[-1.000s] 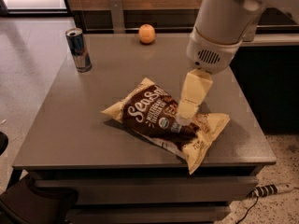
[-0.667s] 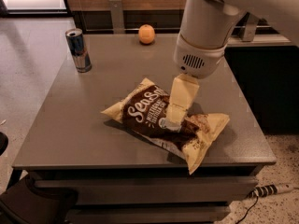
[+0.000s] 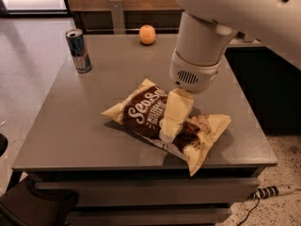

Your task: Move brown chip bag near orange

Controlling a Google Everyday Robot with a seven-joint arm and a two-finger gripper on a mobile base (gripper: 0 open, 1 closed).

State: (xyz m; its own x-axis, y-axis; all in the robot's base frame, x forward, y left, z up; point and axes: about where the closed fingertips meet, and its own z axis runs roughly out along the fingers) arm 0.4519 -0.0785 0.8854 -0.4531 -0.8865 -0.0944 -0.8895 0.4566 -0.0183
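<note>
The brown chip bag lies flat on the grey table, near the front right, with its pale yellow ends pointing left and front right. The orange sits at the table's far edge, well behind the bag. My gripper hangs from the large white arm and reaches down onto the middle of the bag, covering part of its lettering. Its tip is at the bag's surface.
A blue and silver drink can stands upright at the table's far left. A dark counter is to the right of the table. A power strip lies on the floor at lower right.
The arm has moved left and toward the camera, bringing my gripper from the bag's right part to its middle. The bag, orange and can have not moved.
</note>
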